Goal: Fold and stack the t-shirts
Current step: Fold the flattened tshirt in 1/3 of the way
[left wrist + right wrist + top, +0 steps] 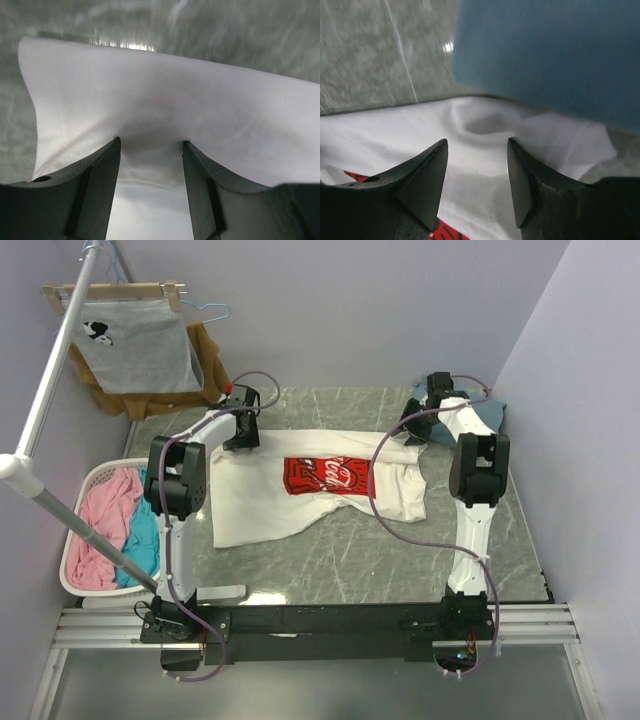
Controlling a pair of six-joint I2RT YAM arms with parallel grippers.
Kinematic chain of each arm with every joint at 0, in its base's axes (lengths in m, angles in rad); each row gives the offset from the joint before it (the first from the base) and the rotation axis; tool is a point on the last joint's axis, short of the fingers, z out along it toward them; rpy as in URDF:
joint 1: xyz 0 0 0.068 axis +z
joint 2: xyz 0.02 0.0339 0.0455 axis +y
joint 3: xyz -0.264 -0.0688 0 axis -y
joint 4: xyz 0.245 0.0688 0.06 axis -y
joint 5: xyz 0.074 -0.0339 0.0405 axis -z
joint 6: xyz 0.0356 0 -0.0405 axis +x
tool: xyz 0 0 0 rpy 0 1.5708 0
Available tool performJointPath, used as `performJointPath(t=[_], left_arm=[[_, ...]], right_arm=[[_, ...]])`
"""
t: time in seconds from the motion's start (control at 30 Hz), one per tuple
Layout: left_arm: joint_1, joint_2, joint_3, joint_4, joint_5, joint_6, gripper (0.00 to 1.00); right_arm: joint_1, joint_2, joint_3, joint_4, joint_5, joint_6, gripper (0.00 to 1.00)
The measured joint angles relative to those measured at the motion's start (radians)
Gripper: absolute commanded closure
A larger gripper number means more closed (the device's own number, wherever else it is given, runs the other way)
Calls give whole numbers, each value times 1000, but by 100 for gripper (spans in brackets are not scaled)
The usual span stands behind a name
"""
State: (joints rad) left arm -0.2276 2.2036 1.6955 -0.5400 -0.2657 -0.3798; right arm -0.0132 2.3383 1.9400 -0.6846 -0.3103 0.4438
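The white t-shirt [300,495] lies spread on the table [340,560], with the teal t-shirt [492,416] at its far right corner. The cloth looks soft, light and limp, so it is best pinched along its far edge. The left tool [243,435] and right tool [415,430] hover there, both part open.

Pale lilac walls [350,300] close in on three sides of a grey-green marbled tabletop [330,560]. A white clothes rail [45,380] slants across the left. In the far-left corner a wooden hanger [110,290] carries a grey shirt [140,350] over a brown garment [205,365]. Just beside the tabletop's left edge sits a white laundry basket [68,570] holding pink cloth [100,520] and what looks like turquoise cloth [145,535].
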Motion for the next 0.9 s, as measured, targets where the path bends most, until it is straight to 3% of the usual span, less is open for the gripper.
performJointPath(t=[0.17,0.3,0.47,0.6,0.73,0.9], left_arm=[[6,64,98,5,-24,26,40],[6,53,77,34,-28,29,36],[-1,-127,-160,114,-28,18,26],[-30,-376,-346,182,-31,-19,24],[-60,-639,-504,278,-26,-90,25],[-65,-821,-763,338,7,-190,24]], right_arm=[[0,56,86,-5,10,-12,40],[1,-86,-160,170,23,-14,34],[2,-450,-544,304,132,-18,29],[2,-731,-652,358,224,-18,30],[2,-874,-729,393,259,4,30],[3,-952,-991,380,271,48,30]])
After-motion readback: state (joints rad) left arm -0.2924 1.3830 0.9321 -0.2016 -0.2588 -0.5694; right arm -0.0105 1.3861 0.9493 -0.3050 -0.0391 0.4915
